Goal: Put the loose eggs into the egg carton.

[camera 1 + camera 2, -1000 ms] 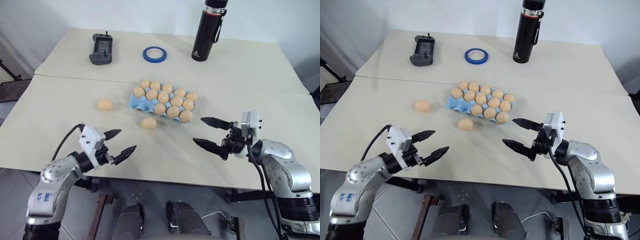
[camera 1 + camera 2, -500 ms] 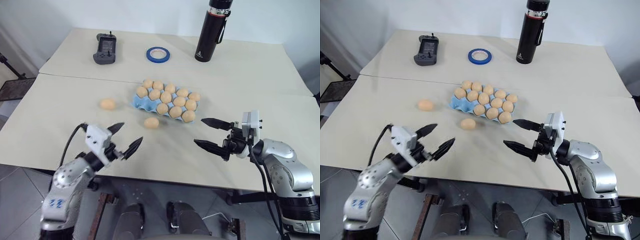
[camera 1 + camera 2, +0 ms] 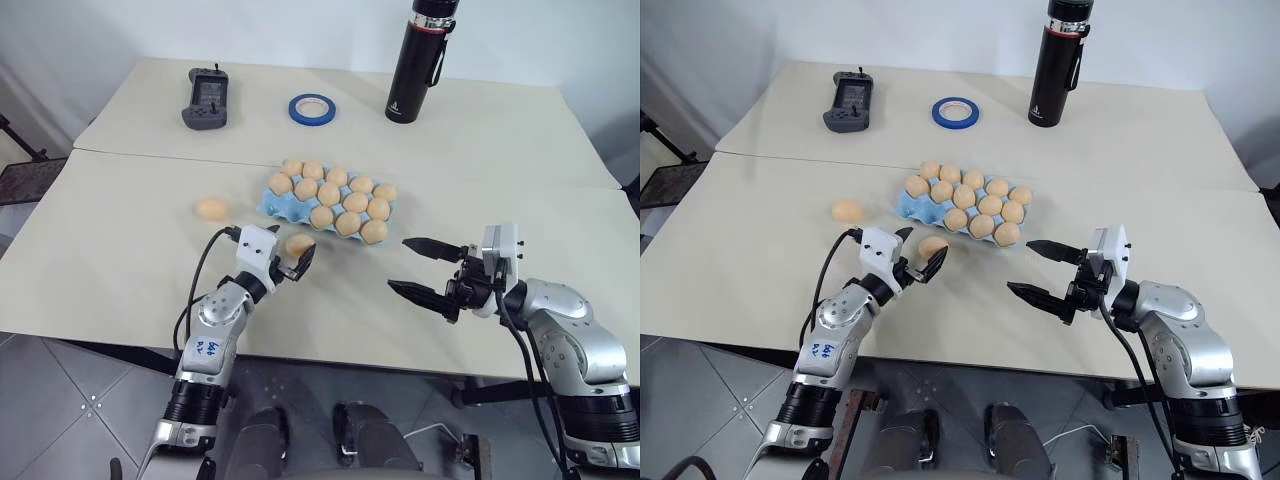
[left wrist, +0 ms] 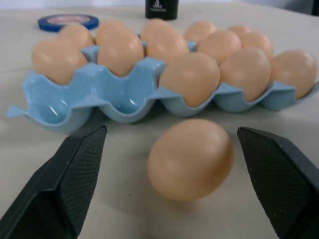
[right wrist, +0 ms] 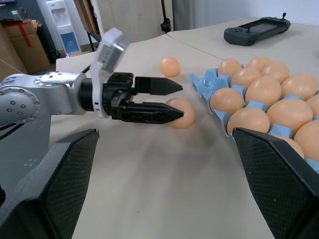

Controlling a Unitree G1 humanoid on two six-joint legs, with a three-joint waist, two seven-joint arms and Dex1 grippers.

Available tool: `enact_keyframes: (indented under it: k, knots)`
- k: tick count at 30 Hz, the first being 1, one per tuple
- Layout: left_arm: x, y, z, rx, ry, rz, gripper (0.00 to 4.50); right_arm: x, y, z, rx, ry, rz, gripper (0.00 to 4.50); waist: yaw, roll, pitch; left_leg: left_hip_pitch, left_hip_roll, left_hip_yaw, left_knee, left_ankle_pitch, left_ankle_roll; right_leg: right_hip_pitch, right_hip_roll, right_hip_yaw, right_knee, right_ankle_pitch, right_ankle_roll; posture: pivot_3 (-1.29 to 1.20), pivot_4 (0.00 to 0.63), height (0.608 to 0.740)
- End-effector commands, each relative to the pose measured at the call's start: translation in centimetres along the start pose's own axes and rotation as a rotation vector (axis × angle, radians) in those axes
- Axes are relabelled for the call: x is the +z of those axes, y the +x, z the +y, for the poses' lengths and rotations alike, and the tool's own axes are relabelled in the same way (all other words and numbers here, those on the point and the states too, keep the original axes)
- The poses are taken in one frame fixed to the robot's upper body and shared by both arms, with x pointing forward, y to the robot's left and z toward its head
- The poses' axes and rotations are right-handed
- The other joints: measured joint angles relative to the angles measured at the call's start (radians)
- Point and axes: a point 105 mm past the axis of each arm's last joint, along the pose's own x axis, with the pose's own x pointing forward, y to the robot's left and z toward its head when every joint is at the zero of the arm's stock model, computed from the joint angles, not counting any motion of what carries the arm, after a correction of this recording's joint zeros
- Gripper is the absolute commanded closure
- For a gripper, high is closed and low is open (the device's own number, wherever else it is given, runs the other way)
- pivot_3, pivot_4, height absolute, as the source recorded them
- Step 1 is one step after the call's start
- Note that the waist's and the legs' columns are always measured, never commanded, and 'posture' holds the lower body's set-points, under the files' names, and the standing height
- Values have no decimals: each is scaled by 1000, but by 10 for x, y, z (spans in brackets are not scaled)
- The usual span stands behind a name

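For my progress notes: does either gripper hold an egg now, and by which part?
Nothing is held. The left gripper has open jaws on either side of a loose egg, not touching it. The right gripper is open and holds nothing.

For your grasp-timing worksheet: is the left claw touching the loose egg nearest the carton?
Apart. In the left wrist view the egg lies on the table between the open left claw's fingers, with bare table showing on both sides.

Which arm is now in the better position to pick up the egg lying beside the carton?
The left. The left gripper is open with that egg between its fingers; the right gripper hangs open, apart from it.
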Motion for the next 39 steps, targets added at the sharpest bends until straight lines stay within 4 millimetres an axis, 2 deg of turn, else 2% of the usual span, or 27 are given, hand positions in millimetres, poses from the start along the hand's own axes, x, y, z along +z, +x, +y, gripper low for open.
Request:
enact_keyframes:
  k: [1, 3, 6, 8, 11, 14, 16, 18, 26, 31, 32, 38, 39]
  knots:
    - [5, 7, -9, -44, 20, -49, 413, 7, -6, -2, -11, -36, -4, 0, 1, 0, 0, 0, 0, 0, 0, 0, 0, 0, 0, 0, 0, 0, 0, 0, 150, 740]
    - [1, 8, -10, -50, 4, -48, 877, 7, -6, -3, -12, -36, -5, 0, 0, 0, 0, 0, 0, 0, 0, 0, 0, 0, 0, 0, 0, 0, 0, 0, 150, 740]
    - [0, 10, -13, -68, 2, -56, 1896, 6, -7, -4, -12, -35, -3, 0, 0, 0, 0, 0, 0, 0, -1, 0, 0, 0, 0, 0, 0, 0, 0, 0, 150, 740]
    - [8, 9, -11, -58, -1, -84, 2385, 5, -8, -4, -16, -35, -2, 0, 0, 0, 0, 0, 0, 0, 0, 0, 0, 0, 0, 0, 0, 0, 0, 0, 150, 740]
    - [21, 7, -7, -43, 24, -116, 2521, 4, -10, -5, -17, -35, 4, 0, 0, 0, 0, 0, 0, 0, 0, 0, 0, 0, 0, 0, 0, 0, 0, 0, 150, 740]
    - [48, 5, 2, -2, 82, -188, 2601, 3, -12, -6, -22, -34, 7, 0, 0, 0, 0, 0, 0, 0, 0, 0, 0, 0, 0, 0, 0, 0, 0, 0, 150, 740]
    - [71, 4, 18, 77, 77, -255, 2622, 2, -12, -6, -23, -31, 8, 0, 0, 0, 0, 0, 0, 0, 0, 0, 0, 0, 0, 0, 0, 0, 0, 0, 150, 740]
    - [85, 6, 24, 100, 87, -290, 2622, 1, -11, -7, -22, -28, 9, 0, 0, 0, 0, 0, 0, 0, 0, 0, 0, 0, 0, 0, 0, 0, 0, 0, 150, 740]
    - [74, 36, 42, 114, 95, -216, 2622, -1, -9, -9, -16, -26, -2, 0, 1, 0, 0, 1, 0, 0, 0, 0, 0, 2, 0, 0, -1, 1, 1, 0, 150, 740]
    - [72, 50, 40, 68, 79, -218, 2622, -4, -10, -10, -27, -29, -4, 0, 0, 0, 0, 1, 0, 0, 0, 0, 0, 2, 0, -1, -2, 1, 1, 0, 150, 740]
    - [72, 52, 38, 56, 80, -219, 1955, -4, -11, -10, -29, -28, -3, 0, 1, 0, 0, 1, 0, 0, 0, 0, 0, 2, 0, -1, -2, 1, 2, 0, 150, 740]
    - [69, 56, 26, -7, 59, -212, 41, -7, -12, -8, -40, -23, -1, 0, 1, 0, 0, 1, 0, 0, -1, 0, 0, 2, 0, -1, -3, 1, 2, 0, 150, 740]
    - [68, 55, 25, -11, 57, -209, 10, -7, -13, -8, -39, -23, 0, 0, 0, 0, 0, 1, 0, 0, -1, 0, 0, 2, 0, -1, -3, 1, 2, 0, 150, 740]
